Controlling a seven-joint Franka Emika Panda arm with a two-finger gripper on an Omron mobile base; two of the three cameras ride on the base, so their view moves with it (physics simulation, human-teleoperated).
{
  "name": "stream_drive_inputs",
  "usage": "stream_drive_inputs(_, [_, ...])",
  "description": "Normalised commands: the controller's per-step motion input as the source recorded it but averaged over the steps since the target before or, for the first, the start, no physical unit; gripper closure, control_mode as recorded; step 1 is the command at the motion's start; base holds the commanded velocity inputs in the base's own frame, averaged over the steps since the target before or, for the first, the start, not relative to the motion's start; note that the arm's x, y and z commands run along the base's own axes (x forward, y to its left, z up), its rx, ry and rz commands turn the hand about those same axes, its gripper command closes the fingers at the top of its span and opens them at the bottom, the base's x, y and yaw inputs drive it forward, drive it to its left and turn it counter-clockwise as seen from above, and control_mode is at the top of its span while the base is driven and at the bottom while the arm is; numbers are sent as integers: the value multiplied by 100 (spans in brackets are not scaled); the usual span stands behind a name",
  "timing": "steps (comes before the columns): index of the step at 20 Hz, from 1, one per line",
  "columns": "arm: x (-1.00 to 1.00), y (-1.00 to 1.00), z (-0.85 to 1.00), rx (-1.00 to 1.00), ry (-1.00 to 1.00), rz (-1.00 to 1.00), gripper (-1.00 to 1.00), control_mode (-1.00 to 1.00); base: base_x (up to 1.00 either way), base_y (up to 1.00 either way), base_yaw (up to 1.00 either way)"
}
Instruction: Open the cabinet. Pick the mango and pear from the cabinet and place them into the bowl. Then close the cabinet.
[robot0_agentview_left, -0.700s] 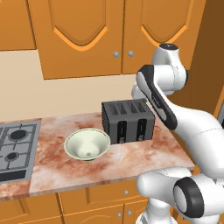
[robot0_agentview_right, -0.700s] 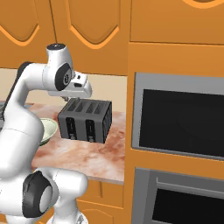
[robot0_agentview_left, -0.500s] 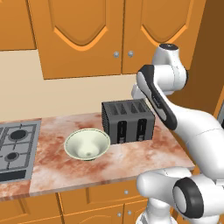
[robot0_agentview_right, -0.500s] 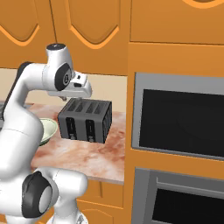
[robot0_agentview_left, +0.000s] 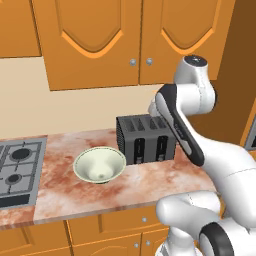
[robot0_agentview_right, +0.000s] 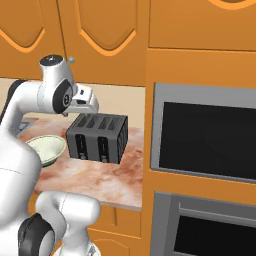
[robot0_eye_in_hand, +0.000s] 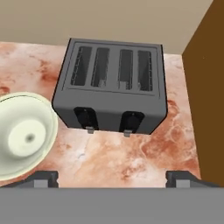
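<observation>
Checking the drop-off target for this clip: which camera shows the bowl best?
The left base view: the whole bowl shows there, empty, on the counter left of the toaster. The hand view cuts it off at the left edge. In the right base view the arm hides part of it.

Both doors of the cabinet (robot0_agentview_left: 135, 35) are shut and run off the top edge, concealing whatever lies inside; the bowl (robot0_agentview_right: 46, 148) is partly hidden behind the arm in the right base view, and the cooktop (robot0_agentview_left: 17, 167) is cropped at the left edge.
</observation>
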Motion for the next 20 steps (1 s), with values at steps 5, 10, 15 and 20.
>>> stream_drive_inputs(5, [-57, 2, 0, 1, -33, 0, -100, -100, 0, 0, 0])
stream_drive_inputs(10, [-48, 2, 0, 3, -34, 0, -100, -100, 0, 0, 0])
stream_drive_inputs(15, [-49, 1, 2, 5, -37, 0, -100, -100, 0, 0, 0])
stream_drive_inputs(20, [-49, 0, 10, 2, -38, 0, -100, -100, 0, 0, 0])
